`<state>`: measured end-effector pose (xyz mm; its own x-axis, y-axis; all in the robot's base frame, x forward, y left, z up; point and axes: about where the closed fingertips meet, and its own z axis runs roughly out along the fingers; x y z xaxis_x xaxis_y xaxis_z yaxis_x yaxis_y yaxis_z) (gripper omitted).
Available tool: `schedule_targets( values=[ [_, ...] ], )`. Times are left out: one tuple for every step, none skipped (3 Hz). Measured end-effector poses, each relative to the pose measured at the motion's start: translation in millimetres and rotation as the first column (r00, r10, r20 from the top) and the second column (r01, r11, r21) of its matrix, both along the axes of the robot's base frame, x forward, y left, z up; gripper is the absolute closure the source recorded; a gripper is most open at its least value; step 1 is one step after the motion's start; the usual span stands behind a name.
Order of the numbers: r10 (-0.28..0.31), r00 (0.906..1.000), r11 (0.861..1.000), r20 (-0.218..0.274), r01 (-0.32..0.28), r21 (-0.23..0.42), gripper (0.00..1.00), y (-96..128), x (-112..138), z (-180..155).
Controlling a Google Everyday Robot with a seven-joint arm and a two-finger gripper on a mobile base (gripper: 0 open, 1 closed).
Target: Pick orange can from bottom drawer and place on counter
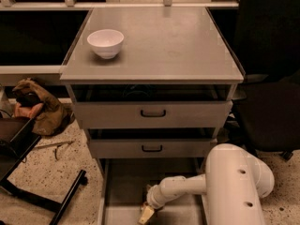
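Note:
The bottom drawer [123,182] is pulled open at the foot of the cabinet and shows a bare grey floor. My white arm reaches into it from the right. The gripper [146,214] hangs low over the drawer's front middle, at the bottom edge of the view, with its pale tip pointing down. The orange can does not show; it is hidden or out of view. The counter [173,43] is the broad grey slab on top of the cabinet, far above the gripper.
A white bowl [105,42] stands on the counter's left side. Two shut grey drawers with dark loop handles [153,113] sit above the open one. A brown bag [40,107] and a black frame [42,198] lie on the floor at left. A dark chair [269,78] stands at right.

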<state>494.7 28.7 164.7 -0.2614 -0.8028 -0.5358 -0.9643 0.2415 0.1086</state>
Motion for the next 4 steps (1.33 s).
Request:
schedule_targets(
  values=[
    [-0.028,0.9995,0.999,0.013,0.028,-0.022,0.0,-17,8,2],
    [-0.052,0.9986,0.998,0.003,0.052,-0.033,0.0,-32,6,-4],
    [-0.055,0.9982,0.998,-0.024,0.055,-0.022,0.0,-36,0,-16],
    [-0.04,0.9979,0.999,-0.051,0.04,-0.008,0.0,-34,-4,-30]
  ],
)
